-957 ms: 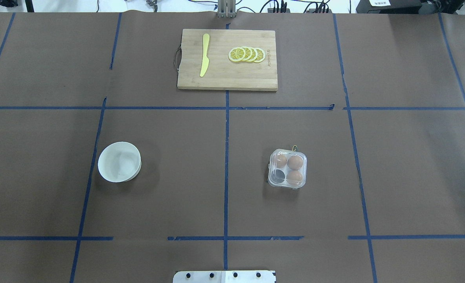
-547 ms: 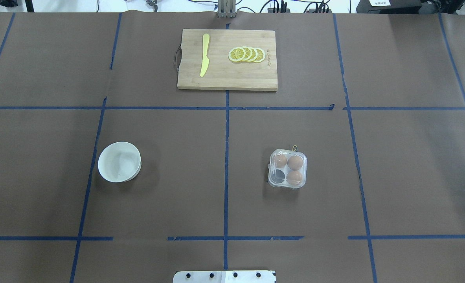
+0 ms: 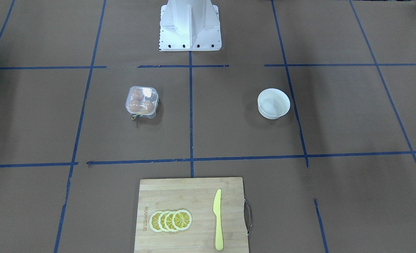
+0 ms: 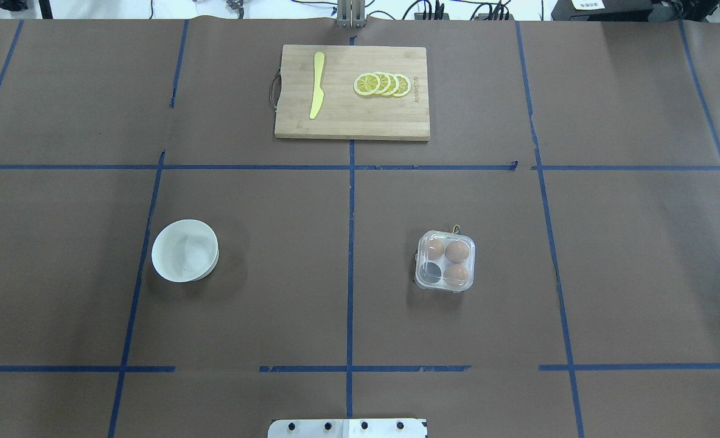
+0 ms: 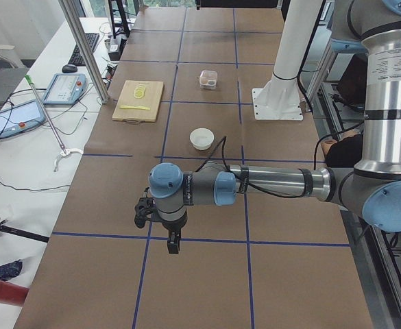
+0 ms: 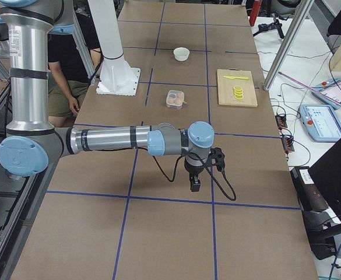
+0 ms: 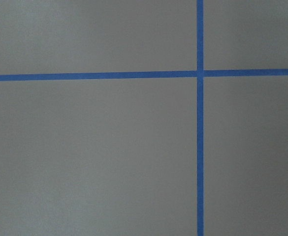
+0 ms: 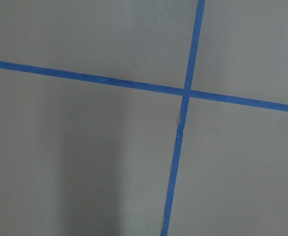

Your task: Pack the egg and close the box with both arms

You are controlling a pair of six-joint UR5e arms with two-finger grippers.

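The clear box [image 4: 445,261] stands right of the table's middle, but left in the front-facing view [image 3: 141,100]. Three alike tan eggs [image 4: 457,250] sit in its cells; the near-left cell is empty. The lid seems to lie over them; I cannot tell if it is latched. Yellow string [image 4: 455,229] shows at its far edge. My left gripper [image 5: 173,243] hangs over bare table far out to the left and my right gripper [image 6: 194,184] far out to the right. Both show only in side views, so I cannot tell if they are open. Both wrist views show only brown paper and blue tape.
A white bowl [image 4: 185,250] stands left of the middle and looks empty. A wooden cutting board [image 4: 352,125] at the far edge bears a yellow knife [image 4: 317,85] and lemon slices [image 4: 383,84]. The white base block [image 4: 347,428] is at the near edge.
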